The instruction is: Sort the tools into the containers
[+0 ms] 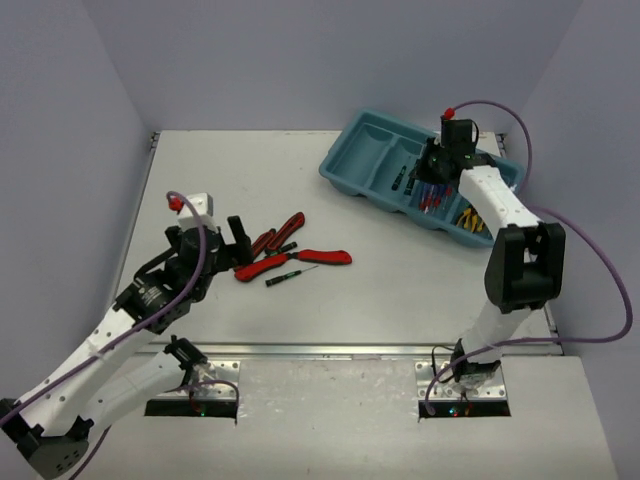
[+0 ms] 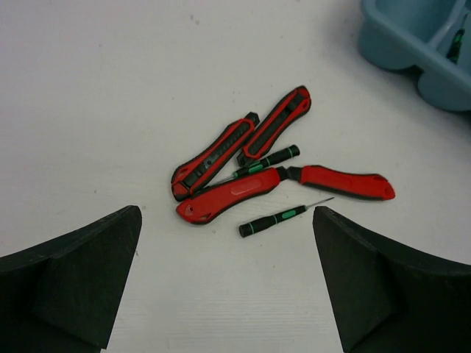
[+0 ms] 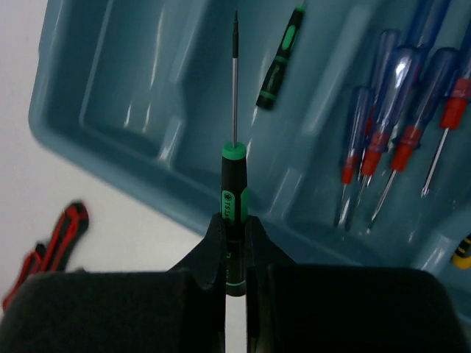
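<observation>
Right wrist view: my right claw [image 3: 234, 243] is pressed together on the handle of a black-and-green screwdriver [image 3: 232, 195], with the shaft pointing away over the teal tray [image 3: 96, 140]. I can't tell which compartment the tip is over. A second green driver [image 3: 280, 59] lies in the tray just right of the shaft. The next compartment to the right holds the blue-and-red screwdrivers [image 3: 401, 110], bunched side by side.

Top external view: the tray sits at the far right of the worktop [image 1: 250, 170], and my right claw is above its middle compartments. Yellow-handled pliers [image 1: 468, 218] are in the end compartment nearest my right arm. My left claw [image 1: 228, 238] is spread wide, holds nothing, and hovers beside the tool pile at left-centre.

Left wrist view: the pile has two red-and-black cutters [image 2: 213, 158] side by side and angled. Long red-handled cutters [image 2: 235, 195] lie across below them. One loose green screwdriver [image 2: 265, 160] is tucked between these, touching them. Another lone screwdriver [image 2: 276, 219] lies just beside the red handles, apart from them. All lie flat on the worktop, well apart from the tray.
</observation>
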